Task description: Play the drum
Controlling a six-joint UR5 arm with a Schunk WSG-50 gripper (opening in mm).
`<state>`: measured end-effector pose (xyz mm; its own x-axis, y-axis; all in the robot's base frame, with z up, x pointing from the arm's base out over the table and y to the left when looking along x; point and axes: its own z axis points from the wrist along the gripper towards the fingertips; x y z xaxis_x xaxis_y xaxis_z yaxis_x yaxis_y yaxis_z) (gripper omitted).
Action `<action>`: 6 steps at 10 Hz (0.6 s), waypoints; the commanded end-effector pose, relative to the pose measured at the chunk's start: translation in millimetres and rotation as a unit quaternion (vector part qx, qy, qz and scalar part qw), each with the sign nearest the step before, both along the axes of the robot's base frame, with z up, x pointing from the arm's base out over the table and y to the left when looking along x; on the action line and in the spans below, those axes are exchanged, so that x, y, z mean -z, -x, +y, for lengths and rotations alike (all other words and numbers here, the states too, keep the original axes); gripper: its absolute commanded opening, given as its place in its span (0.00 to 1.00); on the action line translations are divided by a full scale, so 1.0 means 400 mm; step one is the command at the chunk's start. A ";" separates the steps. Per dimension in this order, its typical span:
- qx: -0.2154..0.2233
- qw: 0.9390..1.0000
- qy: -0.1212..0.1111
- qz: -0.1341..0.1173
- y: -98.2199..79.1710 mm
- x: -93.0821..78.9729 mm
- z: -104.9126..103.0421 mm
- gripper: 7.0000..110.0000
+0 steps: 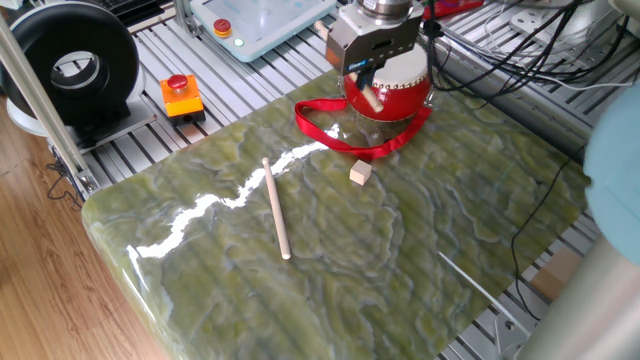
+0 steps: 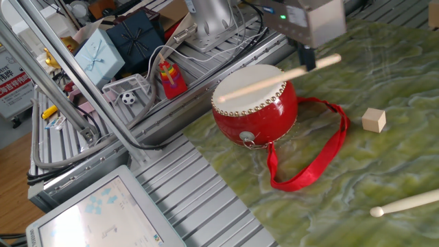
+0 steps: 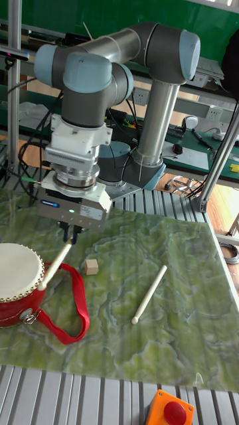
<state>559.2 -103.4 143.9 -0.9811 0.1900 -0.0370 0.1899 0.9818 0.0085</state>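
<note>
Tall fixed view: pincer (image 3: 70, 233) clamped on a drumstick (image 3: 54, 263), tip held clear of the drum (image 3: 20, 284) skin, lower left of frame.

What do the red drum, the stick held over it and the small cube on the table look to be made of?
The round red drum: glossy lacquered shell, likely wood or plastic, judging by its sheen; matte cream skin top edged with metal studs. The pale stick in the hand: unfinished light wood, going by its colour. The small tan cube: likely bare wood too.
</note>
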 end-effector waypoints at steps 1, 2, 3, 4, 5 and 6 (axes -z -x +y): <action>0.019 1.000 0.017 0.001 -0.016 -0.020 -0.120 0.00; 0.023 1.000 0.017 -0.003 -0.018 -0.019 -0.146 0.00; 0.022 1.000 0.007 -0.005 -0.019 -0.008 -0.157 0.00; 0.025 1.000 -0.011 -0.005 -0.019 0.000 -0.153 0.00; 0.026 1.000 -0.012 -0.005 -0.014 -0.001 -0.152 0.00; 0.029 0.999 -0.012 -0.005 -0.017 -0.007 -0.140 0.00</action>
<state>564.3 -156.5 145.1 -0.9723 0.2301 -0.0399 0.2300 0.9732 0.0073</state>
